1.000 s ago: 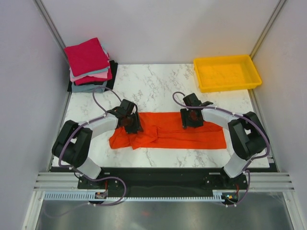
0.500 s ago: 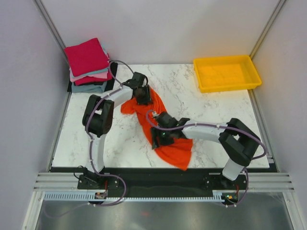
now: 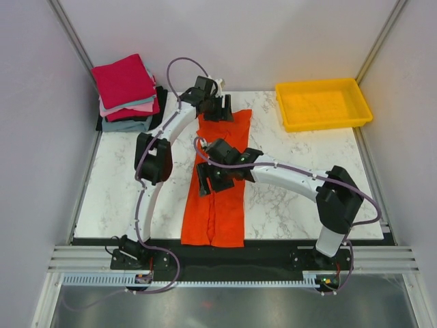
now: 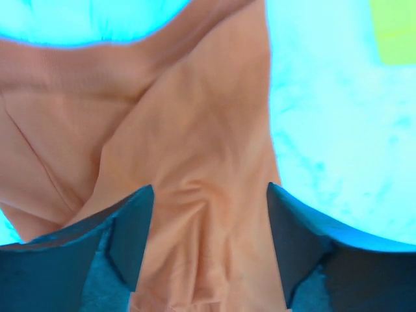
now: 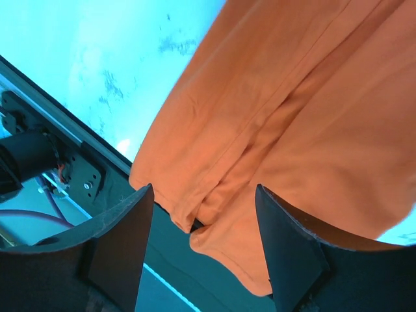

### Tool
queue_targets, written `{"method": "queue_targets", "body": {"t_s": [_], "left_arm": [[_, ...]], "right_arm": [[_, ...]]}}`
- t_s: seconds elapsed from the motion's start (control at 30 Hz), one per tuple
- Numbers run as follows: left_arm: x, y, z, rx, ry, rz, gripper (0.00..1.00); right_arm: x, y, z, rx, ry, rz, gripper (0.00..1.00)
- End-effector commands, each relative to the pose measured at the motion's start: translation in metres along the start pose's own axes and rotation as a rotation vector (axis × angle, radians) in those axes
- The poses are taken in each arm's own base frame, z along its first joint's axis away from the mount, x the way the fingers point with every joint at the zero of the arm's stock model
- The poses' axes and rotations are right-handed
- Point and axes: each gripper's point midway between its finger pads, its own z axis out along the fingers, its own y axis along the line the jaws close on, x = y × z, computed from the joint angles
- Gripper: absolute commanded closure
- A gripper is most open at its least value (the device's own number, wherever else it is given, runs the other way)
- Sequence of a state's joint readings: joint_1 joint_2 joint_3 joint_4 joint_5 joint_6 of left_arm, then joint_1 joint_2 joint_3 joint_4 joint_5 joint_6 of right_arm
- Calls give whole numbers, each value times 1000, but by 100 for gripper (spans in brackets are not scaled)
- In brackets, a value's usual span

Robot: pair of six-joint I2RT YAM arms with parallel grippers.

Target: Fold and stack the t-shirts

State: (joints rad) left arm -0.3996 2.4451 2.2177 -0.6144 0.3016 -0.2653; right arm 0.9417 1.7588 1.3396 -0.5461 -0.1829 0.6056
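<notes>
The orange-red t-shirt (image 3: pixel 218 212) lies as a long folded strip from the far middle of the table to its near edge. My left gripper (image 3: pixel 217 109) is stretched out over the strip's far end, its jaws wide apart with cloth (image 4: pixel 195 130) under and between them. My right gripper (image 3: pixel 208 179) hovers over the strip's middle, jaws wide apart. Its wrist view shows the shirt's near end (image 5: pixel 292 97) hanging over the table's front edge. The folded crimson t-shirt (image 3: pixel 123 80) tops the stack at the back left, over pink, grey-blue and black ones.
The yellow tray (image 3: pixel 322 102) stands at the back right corner. The dark front rail (image 5: pixel 65 162) and cables run below the table's near edge. Grey walls close in both sides.
The orange-red shirt lay sideways across the near table. Both arms swung it round, and it now lies lengthwise. The left arm reached far back; the right moved to the table's middle.
</notes>
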Motion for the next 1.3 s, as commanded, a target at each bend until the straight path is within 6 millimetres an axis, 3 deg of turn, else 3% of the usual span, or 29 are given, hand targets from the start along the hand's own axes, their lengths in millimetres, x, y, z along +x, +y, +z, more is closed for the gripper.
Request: {"method": "queue_targets", "body": {"t_s": [0.0, 0.1, 0.13, 0.17, 0.23, 0.27, 0.3, 0.33, 0.37, 0.4, 0.43, 0.47, 0.5, 0.53, 0.57, 0.6, 0.63, 0.67, 0.7, 0.73, 0.77, 0.83, 0.87, 0.9, 1.0, 1.07, 1.13, 1.17, 1.27], "left_arm": [[-66, -37, -63, 85, -160, 119, 21], [-99, -40, -117, 71, -263, 82, 12], [-106, -39, -133, 64, -289, 65, 10], [-115, -31, -162, 35, -325, 36, 9], [-118, -24, -192, -4, -364, -26, 7], [-105, -7, -193, -57, -343, -62, 7], [-107, -16, -224, -60, -386, -54, 7], [-100, -15, -231, -73, -384, -53, 7], [-79, -10, -227, -84, -338, -55, 7], [-74, -18, -248, -78, -360, -49, 9], [-47, -13, -240, -78, -302, -67, 9], [-34, -13, -242, -74, -282, -69, 11], [-22, -14, -244, -69, -273, -72, 12], [-15, -23, -267, -55, -306, -62, 15], [19, -14, -255, -66, -241, -92, 15], [27, -16, -262, -57, -264, -86, 15], [55, -15, -269, -57, -252, -90, 15], [66, -16, -276, -53, -263, -94, 14], [78, -17, -279, -43, -262, -94, 13], [101, -24, -285, 1, -256, -87, 13], [112, -27, -287, 23, -247, -81, 13], [144, -31, -285, 70, -202, -90, 13], [149, -36, -294, 89, -225, -78, 13], [163, -34, -294, 86, -210, -87, 13], [173, -38, -306, 100, -248, -83, 13], [183, -40, -305, 119, -237, -87, 13], [193, -43, -306, 149, -229, -77, 13], [196, -44, -305, 157, -227, -69, 13], [204, -43, -305, 160, -237, -58, 13]], "right_arm": [[-45, -6, -44, 42, -121, -41, 28], [-82, -29, -73, 60, -230, 9, 28], [-91, -35, -78, 60, -261, 16, 28], [-103, -51, -83, 77, -291, 44, 27], [-120, -75, -82, 102, -312, 70, 26], [-131, -79, -84, 109, -329, 73, 26], [-135, -92, -69, 131, -303, 81, 26], [-153, -94, -72, 115, -325, 83, 26], [-162, -97, -67, 116, -328, 82, 25], [-165, -109, -45, 138, -293, 78, 26], [-186, -104, -49, 131, -327, 62, 25], [-195, -113, -42, 172, -335, 63, 25], [-194, -131, -14, 224, -291, 75, 25], [-196, -138, -6, 247, -266, 88, 25], [-218, -127, -7, 206, -299, 76, 25], [-213, -137, 22, 201, -250, 94, 25], [-226, -129, 24, 166, -272, 93, 25], [-228, -128, 34, 144, -265, 95, 25], [-225, -135, 57, 139, -238, 107, 25], [-239, -133, 58, 128, -274, 102, 24], [-235, -143, 80, 137, -253, 110, 24], [-253, -148, 84, 149, -301, 109, 23], [-248, -162, 104, 162, -282, 128, 24], [-259, -166, 104, 152, -311, 137, 23], [-263, -183, 132, 120, -333, 181, 23], [-254, -186, 160, 56, -309, 208, 22], [-265, -173, 171, -46, -342, 214, 20], [-260, -179, 186, -60, -338, 226, 19], [-278, -188, 193, -104, -421, 268, 15]]}}
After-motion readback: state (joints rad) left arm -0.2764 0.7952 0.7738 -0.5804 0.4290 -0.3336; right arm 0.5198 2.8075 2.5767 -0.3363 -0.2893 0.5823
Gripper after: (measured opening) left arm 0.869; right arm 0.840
